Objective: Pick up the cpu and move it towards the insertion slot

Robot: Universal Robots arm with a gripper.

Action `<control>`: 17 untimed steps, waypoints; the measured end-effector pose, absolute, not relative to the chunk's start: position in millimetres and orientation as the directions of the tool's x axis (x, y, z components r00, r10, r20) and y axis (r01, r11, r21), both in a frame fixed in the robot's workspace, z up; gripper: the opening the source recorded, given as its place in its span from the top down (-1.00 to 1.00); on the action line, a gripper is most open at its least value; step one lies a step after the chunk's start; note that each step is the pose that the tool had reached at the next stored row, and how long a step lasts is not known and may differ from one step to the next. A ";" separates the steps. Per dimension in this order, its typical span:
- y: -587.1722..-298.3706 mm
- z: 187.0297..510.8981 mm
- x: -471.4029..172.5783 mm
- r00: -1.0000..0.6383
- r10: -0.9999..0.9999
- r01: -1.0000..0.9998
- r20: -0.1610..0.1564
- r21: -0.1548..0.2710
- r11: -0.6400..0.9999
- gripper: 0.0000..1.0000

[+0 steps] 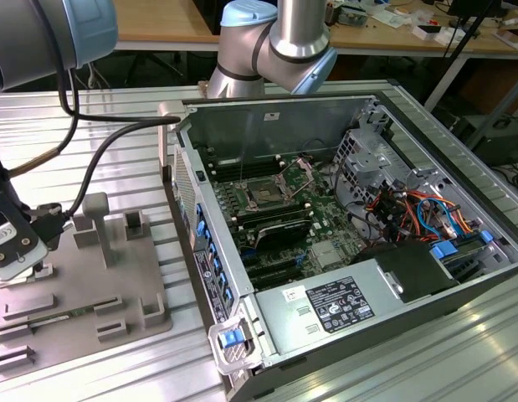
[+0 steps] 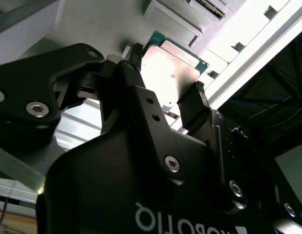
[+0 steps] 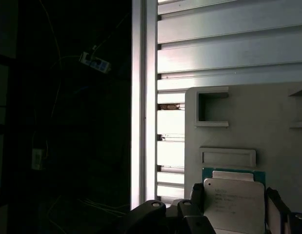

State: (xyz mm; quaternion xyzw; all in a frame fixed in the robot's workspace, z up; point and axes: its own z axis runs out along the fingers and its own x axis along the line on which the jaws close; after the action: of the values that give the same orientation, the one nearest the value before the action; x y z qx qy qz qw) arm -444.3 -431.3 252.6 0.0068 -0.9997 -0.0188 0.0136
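Clamped on the cpu [image 2: 170,73] by two opposite edges, with the black fingers [image 2: 194,105] of the gripper [image 2: 166,72] closed against it, pale metal top toward both wrist views and a green rim showing at its far edge. Held over the grey plastic tray [image 3: 248,112], just beside a shallow rectangular recess [image 3: 228,157] — whether clear of the tray or touching it, impossible to tell. Placed low at the exterior view's left, well apart from the insertion slot [image 1: 265,194] on the green board inside the open computer case [image 1: 267,126] at the exterior view's right. Set on a slatted aluminium table [image 1: 146,180], tray and case side by side. Backed at the far side by wooden workbenches [image 1: 158,21] strewn with small items — dark room beyond the table's edge.
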 end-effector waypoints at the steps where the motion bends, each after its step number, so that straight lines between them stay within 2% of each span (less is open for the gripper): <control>1: -431.3 252.8 -444.3 -1.000 -0.014 -0.013 0.027 0.038 0.999 -0.09; 17: -431.3 256.7 -444.3 -1.000 -0.014 -0.013 0.027 0.038 0.999 -0.09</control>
State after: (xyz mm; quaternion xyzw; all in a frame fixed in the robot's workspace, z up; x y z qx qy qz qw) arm -444.3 -431.3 256.7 0.0068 -0.9997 -0.0188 0.0135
